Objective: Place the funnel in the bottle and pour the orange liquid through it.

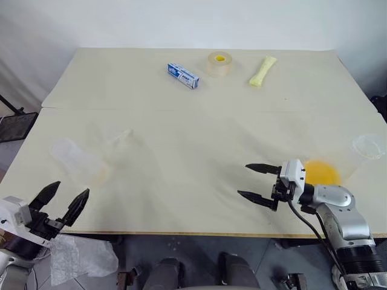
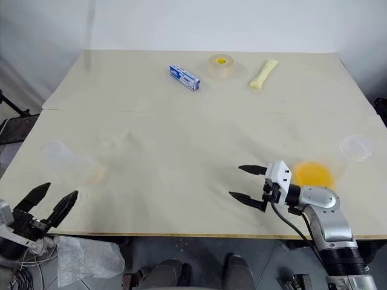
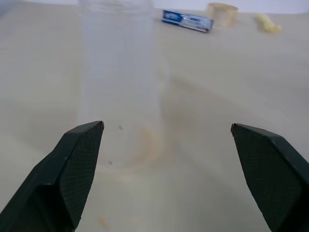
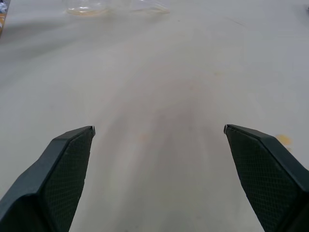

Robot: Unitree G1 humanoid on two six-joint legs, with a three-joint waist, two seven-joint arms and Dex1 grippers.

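in the left eye view, both the left gripper (image 1: 64, 198) and right gripper (image 1: 255, 180) are seen spread and empty, the orange liquid (image 1: 320, 172) just behind the right one; in the left wrist view, the bottle (image 3: 118, 87) should be centred between the jaws before closing.

blue and white box (image 1: 183, 75) with printing too small to read, no other legible text
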